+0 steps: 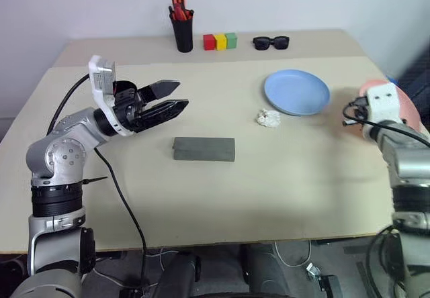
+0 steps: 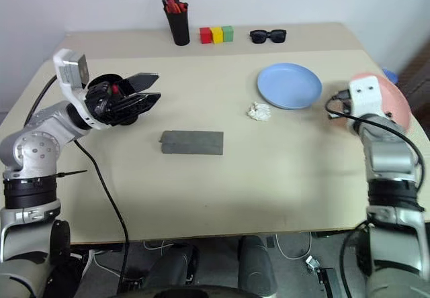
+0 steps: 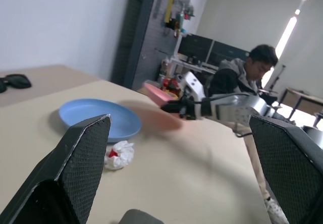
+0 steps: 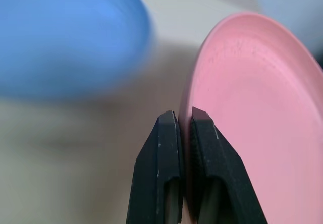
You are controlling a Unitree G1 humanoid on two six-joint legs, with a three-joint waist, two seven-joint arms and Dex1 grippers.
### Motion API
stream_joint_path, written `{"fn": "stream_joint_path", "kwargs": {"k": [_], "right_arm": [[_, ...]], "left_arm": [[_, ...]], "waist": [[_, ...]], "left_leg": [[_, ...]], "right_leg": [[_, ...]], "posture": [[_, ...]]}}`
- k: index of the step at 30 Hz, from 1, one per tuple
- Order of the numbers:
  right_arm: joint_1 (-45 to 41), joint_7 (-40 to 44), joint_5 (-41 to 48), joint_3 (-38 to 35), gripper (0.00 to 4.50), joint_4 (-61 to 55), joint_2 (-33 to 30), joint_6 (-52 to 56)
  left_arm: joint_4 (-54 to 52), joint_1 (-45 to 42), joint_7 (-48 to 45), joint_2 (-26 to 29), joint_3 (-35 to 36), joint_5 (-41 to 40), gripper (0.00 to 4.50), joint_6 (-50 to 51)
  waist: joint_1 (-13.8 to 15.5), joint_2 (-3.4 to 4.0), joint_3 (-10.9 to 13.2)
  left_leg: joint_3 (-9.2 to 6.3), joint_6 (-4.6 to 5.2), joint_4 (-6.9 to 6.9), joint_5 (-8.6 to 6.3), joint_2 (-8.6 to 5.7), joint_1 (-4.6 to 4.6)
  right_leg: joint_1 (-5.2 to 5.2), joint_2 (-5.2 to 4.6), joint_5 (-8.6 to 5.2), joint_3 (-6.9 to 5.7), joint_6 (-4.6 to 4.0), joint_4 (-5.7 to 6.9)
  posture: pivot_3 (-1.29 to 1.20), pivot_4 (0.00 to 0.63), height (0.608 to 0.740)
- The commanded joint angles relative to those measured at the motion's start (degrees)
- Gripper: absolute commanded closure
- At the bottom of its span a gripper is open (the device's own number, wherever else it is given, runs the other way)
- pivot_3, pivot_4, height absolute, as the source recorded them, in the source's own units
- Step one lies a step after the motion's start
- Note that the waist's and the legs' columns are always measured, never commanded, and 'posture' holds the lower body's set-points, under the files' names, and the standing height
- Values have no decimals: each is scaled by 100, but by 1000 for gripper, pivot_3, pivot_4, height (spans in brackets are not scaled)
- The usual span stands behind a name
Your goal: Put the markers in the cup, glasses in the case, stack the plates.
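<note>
At the right edge of the beige table, the right gripper has its two black fingers pinched onto the rim of the salmon pink plate, which it holds lifted and tilted, the plate's face turned away from the blue one. In the head views the pink plate shows behind the white wrist housing, at the edge of the table's right side. The light blue plate lies flat on the table, to the left of the pink one and apart from it. Just beside the blue plate's near left rim sits a small crumpled white wad with a bit of red in it. Near the middle of the table lies the grey case, shut and lying lengthwise across the view. Over the left part of the table the left gripper hangs in the air with its fingers spread wide and nothing between them, pointing toward the right, above and to the left of the case. Along the far strip of the table stand a narrow black pen pot with orange-red pens in it, then a row of three small blocks, red, yellow and green, and to their right a pair of dark sunglasses. In the left wrist view a person sits in the background beyond the table.
</note>
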Motion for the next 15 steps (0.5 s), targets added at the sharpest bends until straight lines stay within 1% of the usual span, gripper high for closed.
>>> {"fn": "stream_joint_path", "kwargs": {"k": [1,3,8,11,13,15], "right_arm": [[-665,123,-280,351,4453,538,194,-805],[-958,357,-327,563,4453,910,381,-1123],[-1424,619,-564,918,4453,1701,648,-1884],[-1454,1146,-258,908,4453,1765,949,-2005],[-1456,1394,173,616,4453,1690,1160,-1726],[-1441,1390,80,661,3795,1763,1183,-1676]], "left_arm": [[-13,74,75,61,33,293,0,-456],[-8,121,183,24,80,490,0,-799],[-329,429,381,7,149,382,0,-879],[-524,579,533,71,210,276,0,-776],[-588,647,628,86,241,281,0,-778],[-661,747,655,91,214,310,0,-785]], "waist": [[-5,2,1],[16,2,1],[36,1,2],[29,0,2],[21,0,2],[21,1,2]], "left_leg": [[1,-1,-1,1,0,-5],[0,-29,-2,16,0,-13],[-2,-32,-2,17,-1,-18],[-4,-31,-3,17,-2,-24],[-4,-31,-3,17,-2,-24],[-5,-31,-3,17,-1,-21]], "right_leg": [[-6,0,0,1,0,1],[-15,0,0,1,-1,2],[-17,-1,0,2,-1,-2],[-19,-1,0,1,0,-7],[-21,-1,0,1,-1,-6],[-21,-1,0,2,-1,-2]], "posture": [[0,150,740],[0,150,740],[0,150,740],[0,150,740],[0,150,740],[0,150,740]]}}
